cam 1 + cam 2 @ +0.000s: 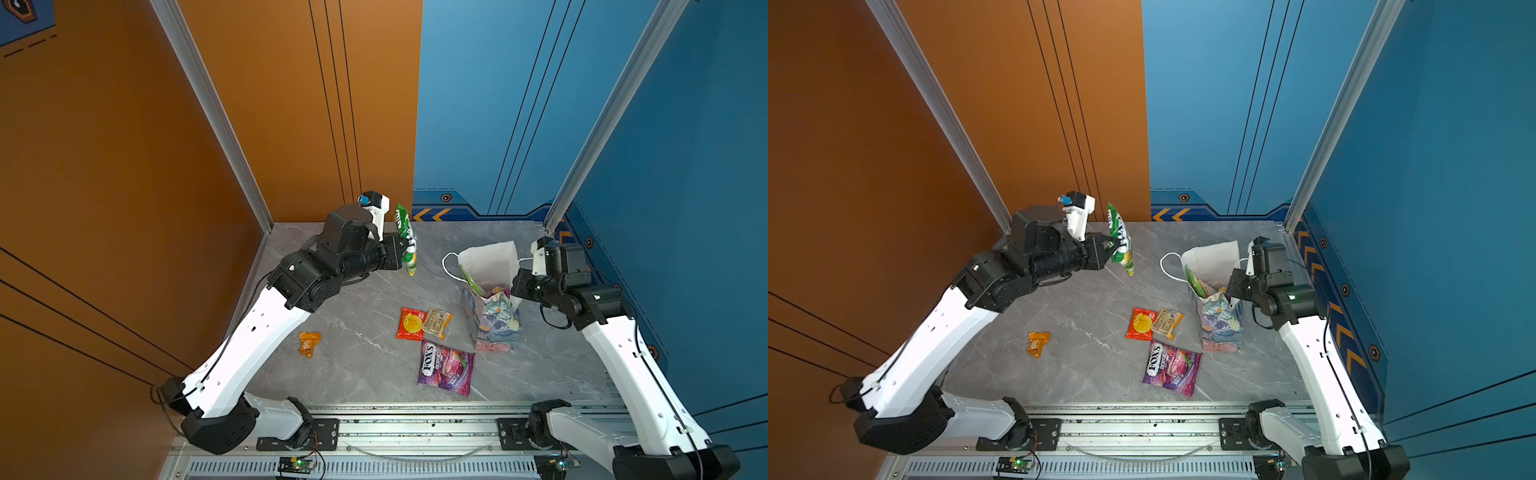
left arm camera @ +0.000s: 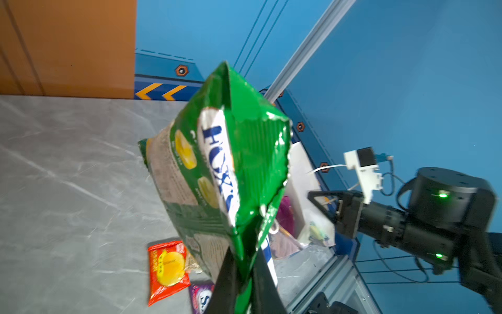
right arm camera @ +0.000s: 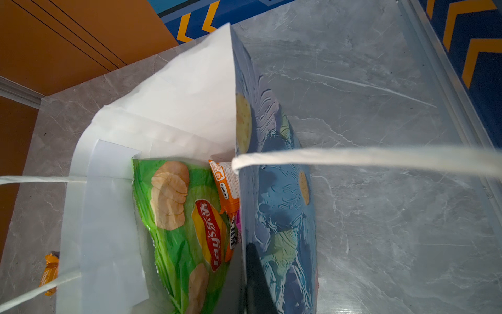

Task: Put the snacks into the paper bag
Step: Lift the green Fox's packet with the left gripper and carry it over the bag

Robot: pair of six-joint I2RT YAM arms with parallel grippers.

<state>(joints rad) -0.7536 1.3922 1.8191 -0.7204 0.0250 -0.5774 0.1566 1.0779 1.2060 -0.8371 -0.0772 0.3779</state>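
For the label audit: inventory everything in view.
green packet: 1, green, airborne, far left
paper bag: 1, flowered, white inside, upright, right
chip bag: 1, light green, inside paper bag
orange packet: 1, orange, inside paper bag
red packet: 1, red with yellow circle, table centre
tan bar: 1, tan, touching red packet
purple packet: 1, purple, table, nearest camera
small orange packet: 1, orange, table left
table: 1, grey marble, underneath
left tool: 1, black, shut on green packet
right tool: 1, black, shut on paper bag
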